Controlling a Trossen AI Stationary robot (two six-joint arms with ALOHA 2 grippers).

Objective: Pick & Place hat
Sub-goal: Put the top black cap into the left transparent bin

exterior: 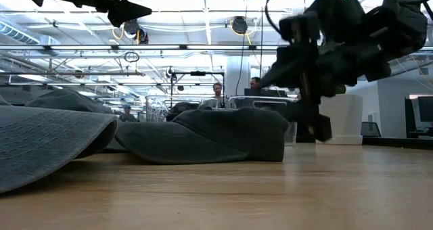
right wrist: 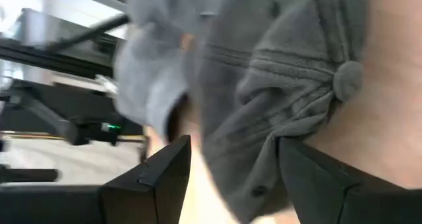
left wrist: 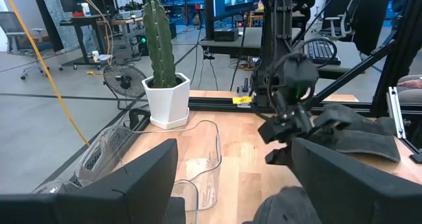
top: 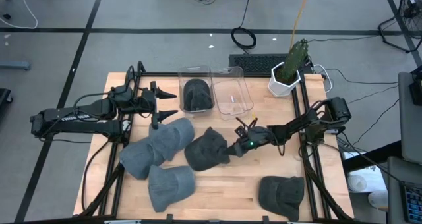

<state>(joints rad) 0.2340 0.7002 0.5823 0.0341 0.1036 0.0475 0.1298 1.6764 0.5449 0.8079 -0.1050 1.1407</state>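
Reaching in over the middle of the surface (top: 217, 184), the right end effector (top: 235, 147) hangs at the edge of the dark grey cap (top: 208, 149) at frame centre in the high view. Its fingers stand apart in the right wrist view, with the cap's crown and top button (right wrist: 347, 80) lying between them but not yet gripped. We judge this the approach step of the pick. Next we need to lower and close on a fold of fabric, then lift and carry the cap to the empty clear bin (top: 232, 90) at upper centre. The neighbouring bin (top: 197, 92) already holds a dark hat. The left end effector (top: 160, 103) waits at upper left, fingers apart. Four other caps lie around the surface. We can read no brand, label or writing anywhere.
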